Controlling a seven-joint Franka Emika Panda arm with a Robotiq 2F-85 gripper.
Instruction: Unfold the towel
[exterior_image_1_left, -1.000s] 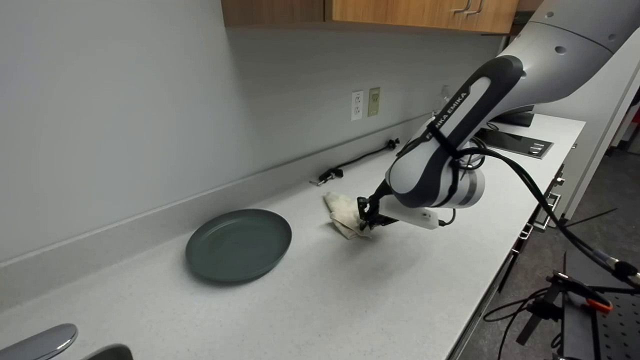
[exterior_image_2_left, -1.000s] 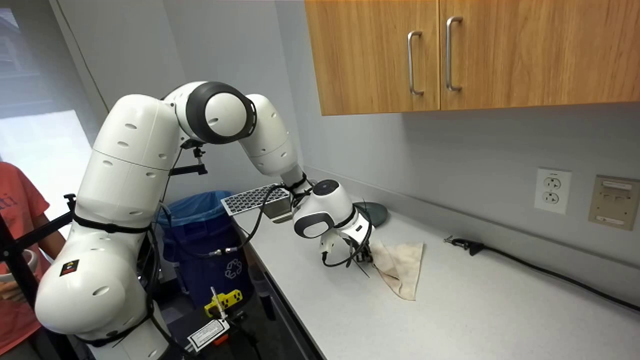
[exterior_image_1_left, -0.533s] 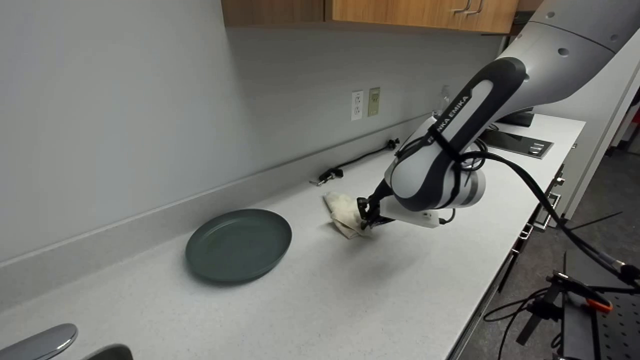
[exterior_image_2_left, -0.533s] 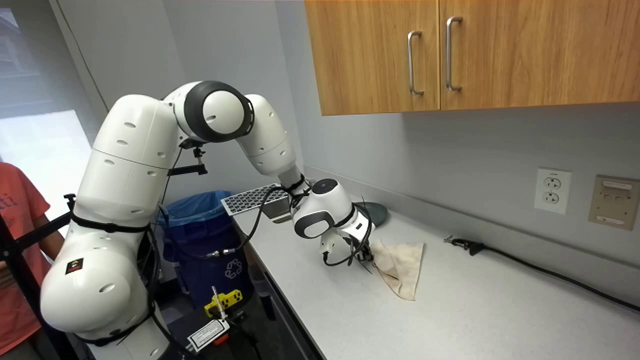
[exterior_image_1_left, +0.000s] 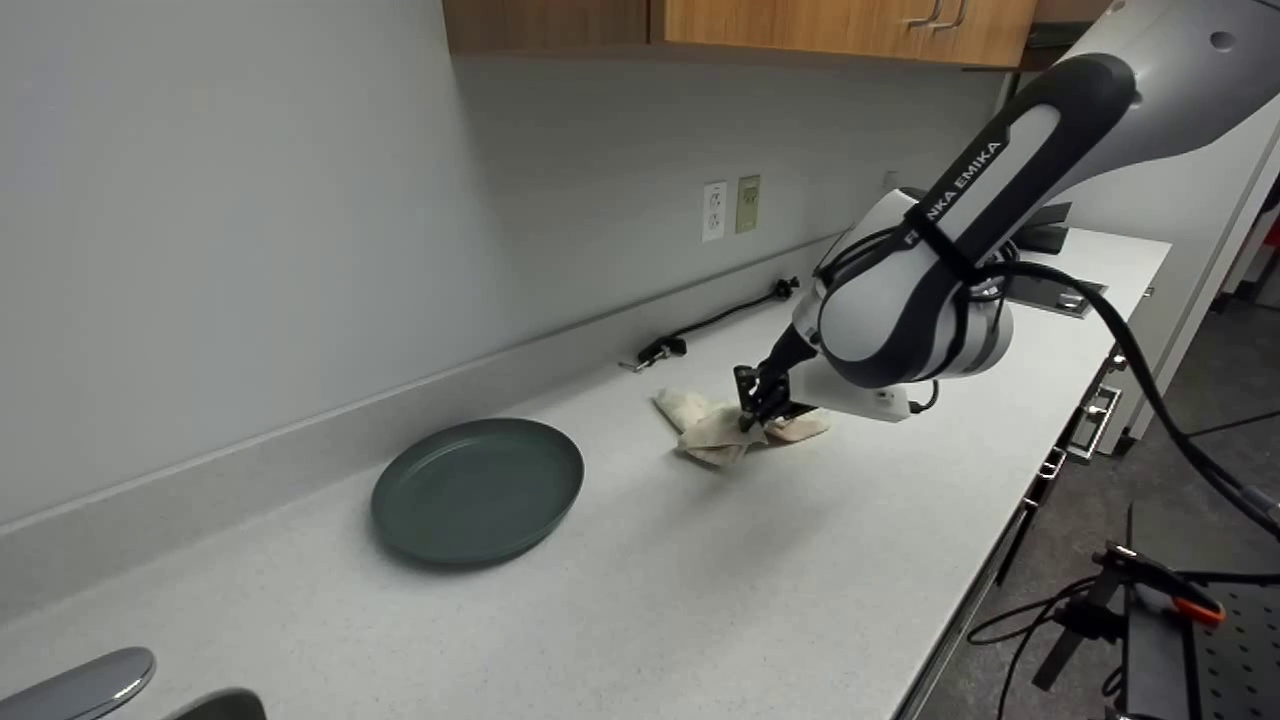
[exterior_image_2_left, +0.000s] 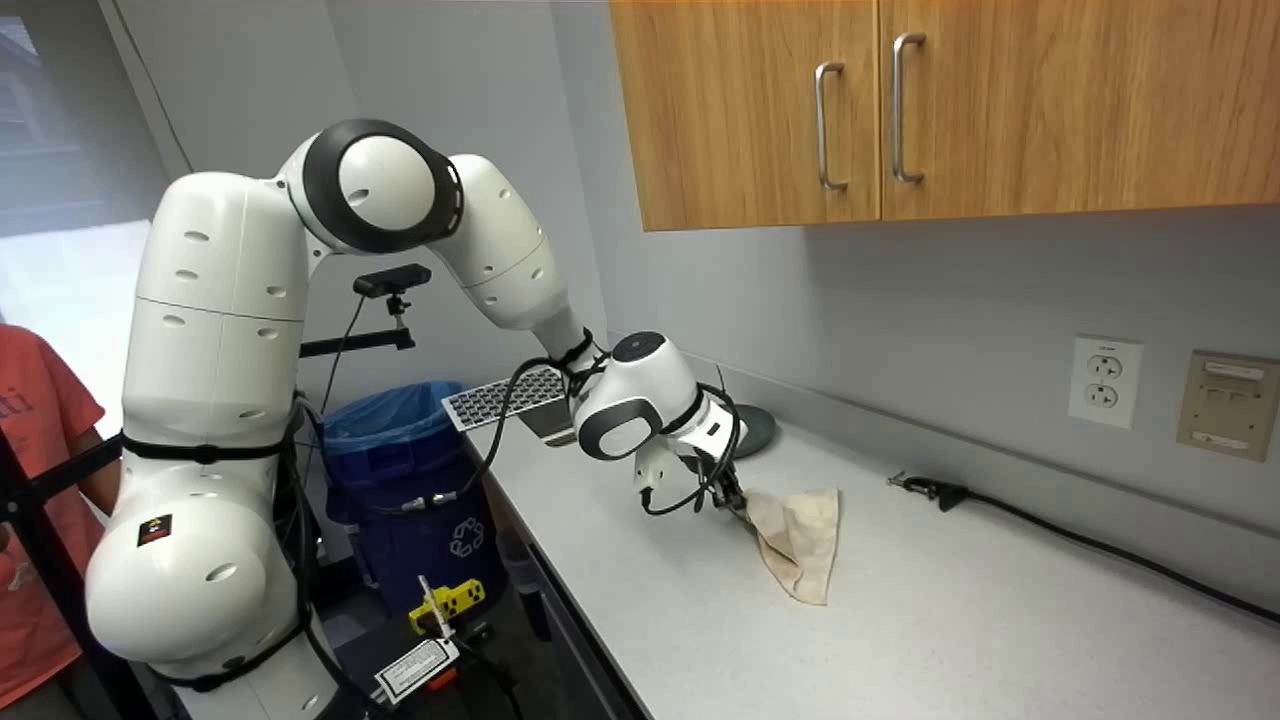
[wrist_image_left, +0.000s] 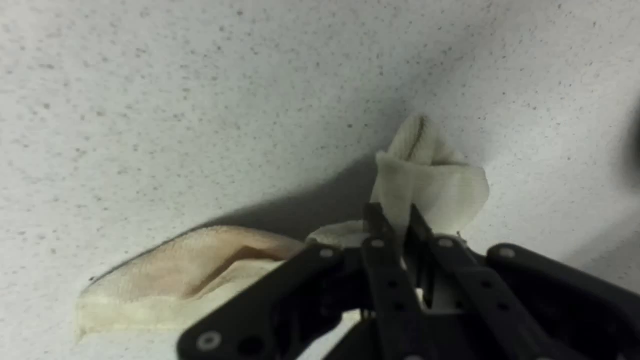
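Note:
The cream towel (exterior_image_1_left: 712, 428) lies bunched and folded on the white counter. In an exterior view it shows as a creased triangular shape (exterior_image_2_left: 803, 545) beside the gripper. My gripper (exterior_image_1_left: 750, 418), also in an exterior view (exterior_image_2_left: 738, 503), is at the towel's edge, a little above the counter. In the wrist view, a towel fold (wrist_image_left: 440, 192) passes between the close-set fingertips (wrist_image_left: 393, 214), and the gripper is shut on it. A flap sticks out past the tips. Another part of the towel, pinkish and cream (wrist_image_left: 190, 280), lies lower left. The towel's middle is hidden behind the fingers.
A dark green plate (exterior_image_1_left: 478, 492) stands on the counter (exterior_image_1_left: 640, 610) near the towel. A black cable with a clamp (exterior_image_1_left: 662, 350) lies along the wall. A faucet (exterior_image_1_left: 85, 685) is at a corner. Wooden cabinets (exterior_image_2_left: 980, 110) hang above.
My gripper has risen slightly and drawn back toward the robot with the held fold. Part of the towel has shifted along, and another part now shows on the gripper's robot side.

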